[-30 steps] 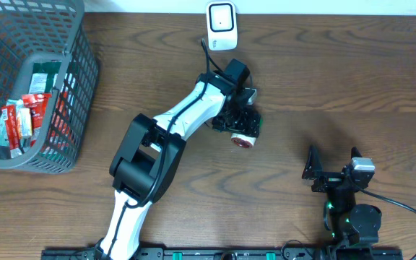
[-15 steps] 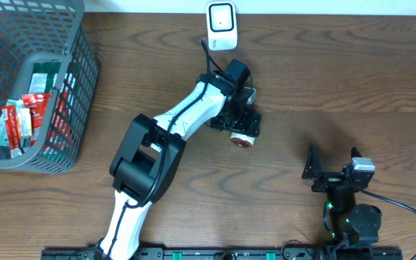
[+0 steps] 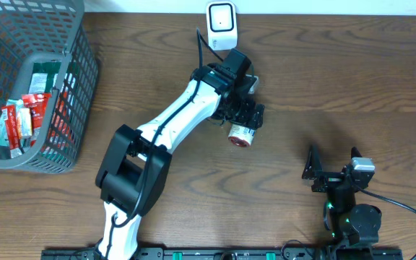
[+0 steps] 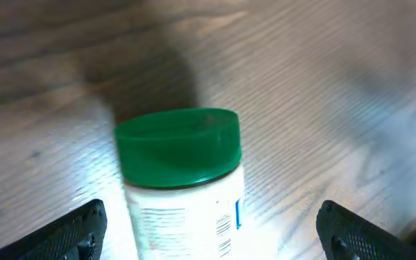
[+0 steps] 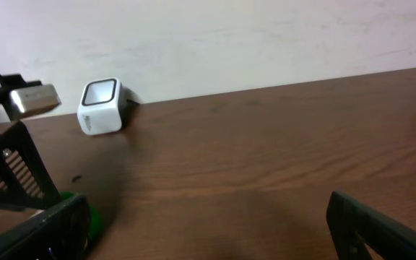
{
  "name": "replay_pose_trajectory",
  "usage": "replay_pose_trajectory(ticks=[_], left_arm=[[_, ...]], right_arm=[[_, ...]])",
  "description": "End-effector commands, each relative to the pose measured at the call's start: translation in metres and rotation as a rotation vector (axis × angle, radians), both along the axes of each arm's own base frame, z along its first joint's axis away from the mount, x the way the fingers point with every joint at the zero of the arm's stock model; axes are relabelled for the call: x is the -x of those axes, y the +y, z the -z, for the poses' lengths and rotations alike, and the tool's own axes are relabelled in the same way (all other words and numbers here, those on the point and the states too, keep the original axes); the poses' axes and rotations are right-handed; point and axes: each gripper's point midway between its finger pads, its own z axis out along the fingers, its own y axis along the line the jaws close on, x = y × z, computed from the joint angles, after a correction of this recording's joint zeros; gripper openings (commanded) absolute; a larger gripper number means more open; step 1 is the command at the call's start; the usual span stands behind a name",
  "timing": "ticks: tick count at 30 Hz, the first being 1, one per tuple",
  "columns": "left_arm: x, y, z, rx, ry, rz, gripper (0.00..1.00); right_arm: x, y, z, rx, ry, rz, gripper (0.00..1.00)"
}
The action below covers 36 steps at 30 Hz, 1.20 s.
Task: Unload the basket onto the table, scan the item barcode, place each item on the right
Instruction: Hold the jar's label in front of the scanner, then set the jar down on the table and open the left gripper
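The item (image 3: 240, 136) is a white bottle with a green lid (image 4: 179, 148) and a printed barcode (image 4: 226, 227) on its side, resting on the table. My left gripper (image 3: 247, 115) stands open over it. In the left wrist view the left gripper (image 4: 215, 235) has its black fingers (image 4: 78, 231) wide on either side of the bottle, touching nothing. The white scanner (image 3: 221, 25) sits at the table's far edge, also in the right wrist view as scanner (image 5: 101, 106). My right gripper (image 3: 334, 173) is open at the near right, apart from everything; right gripper (image 5: 211, 238) holds nothing.
A grey wire basket (image 3: 78, 87) with several red and green packets stands at the far left. A black cable (image 3: 206, 54) runs along the left arm to its gripper. Bare wooden table (image 3: 352, 87) lies to the right of the item.
My left gripper's jaws have widened and drawn back slightly toward the scanner, leaving the bottle on the table. The left arm's elbow has swung left. The right arm is still.
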Motion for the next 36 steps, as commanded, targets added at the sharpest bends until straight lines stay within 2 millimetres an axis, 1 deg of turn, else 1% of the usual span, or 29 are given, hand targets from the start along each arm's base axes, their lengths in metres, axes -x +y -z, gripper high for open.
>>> replay_pose_trajectory(ticks=[1, 4, 7, 9, 12, 16, 21, 27, 28, 30, 34, 36], left_arm=[[-0.014, 0.007, -0.02, -0.028, -0.088, -0.024, 0.92], [-0.018, 0.018, -0.027, -0.079, -0.126, -0.052, 0.92], [-0.022, 0.041, -0.042, -0.165, -0.183, -0.105, 0.93], [-0.021, 0.059, -0.059, -0.22, -0.221, -0.147, 0.93], [-0.014, 0.09, -0.092, -0.282, -0.275, -0.201, 0.93], [0.003, 0.132, -0.141, -0.311, -0.334, -0.288, 0.93], [0.027, 0.174, -0.198, -0.258, -0.414, -0.377, 0.93], [0.061, 0.211, -0.245, -0.207, -0.505, -0.457, 0.93], [0.068, 0.221, -0.255, -0.206, -0.532, -0.481, 0.93], [0.075, 0.233, -0.264, -0.219, -0.568, -0.514, 0.93], [0.088, 0.271, -0.287, -0.295, -0.672, -0.624, 0.93], [0.092, 0.292, -0.296, -0.332, -0.712, -0.726, 0.93]], right_arm=[[0.0, -0.002, 0.001, 0.011, 0.001, 0.005, 0.99], [0.0, -0.002, 0.001, 0.011, 0.001, 0.005, 0.99], [0.0, -0.002, 0.001, 0.011, 0.001, 0.005, 0.99], [0.0, -0.002, 0.001, 0.011, 0.001, 0.005, 0.99], [0.0, -0.002, 0.001, 0.011, 0.001, 0.005, 0.99], [0.0, -0.002, 0.001, 0.011, 0.001, 0.005, 0.99], [0.0, -0.002, 0.001, 0.011, 0.001, 0.005, 0.99], [0.0, -0.002, 0.001, 0.011, 0.001, 0.005, 0.99], [0.0, -0.002, 0.001, 0.011, 0.001, 0.005, 0.99], [0.0, -0.002, 0.001, 0.011, 0.001, 0.005, 0.99], [0.0, -0.002, 0.001, 0.011, 0.001, 0.005, 0.99], [0.0, -0.002, 0.0, 0.011, 0.0, 0.005, 0.99]])
